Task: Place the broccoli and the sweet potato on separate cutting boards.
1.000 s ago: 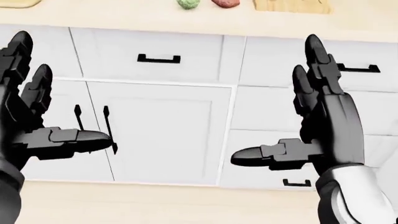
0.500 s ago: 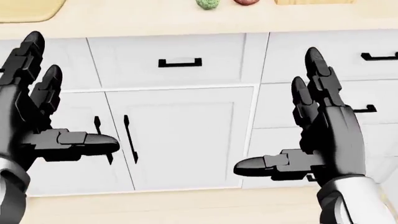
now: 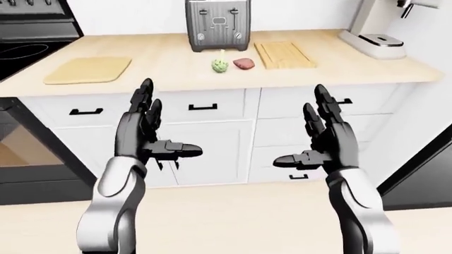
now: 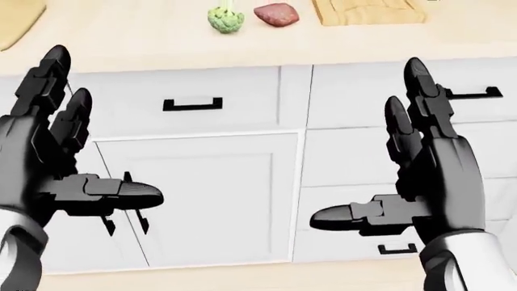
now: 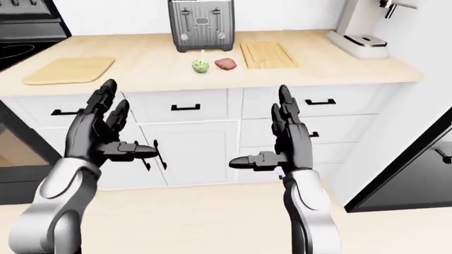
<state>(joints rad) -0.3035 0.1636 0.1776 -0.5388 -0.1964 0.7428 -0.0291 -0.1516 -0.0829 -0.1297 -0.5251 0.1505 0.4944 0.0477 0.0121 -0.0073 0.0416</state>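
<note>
Counter [image 3: 162,58] holds broccoli [image 3: 220,65] beside sweet potato [image 3: 244,63]; hands spread.

A pale wood countertop [image 3: 162,63] runs across a simulated kitchen above white cabinets [image 3: 212,148] with black bar handles [image 3: 203,107]. A steel toaster [image 3: 218,24] stands against the white wall [image 3: 127,16], and a white coffee machine [image 3: 378,29] occupies the counter's right end. A black stove [image 3: 28,37] sits at far left, its oven door [image 3: 25,153] below. The floor [image 3: 233,217] is light tan, evenly lit. A dark appliance [image 3: 424,174] edges the lower right.
</note>
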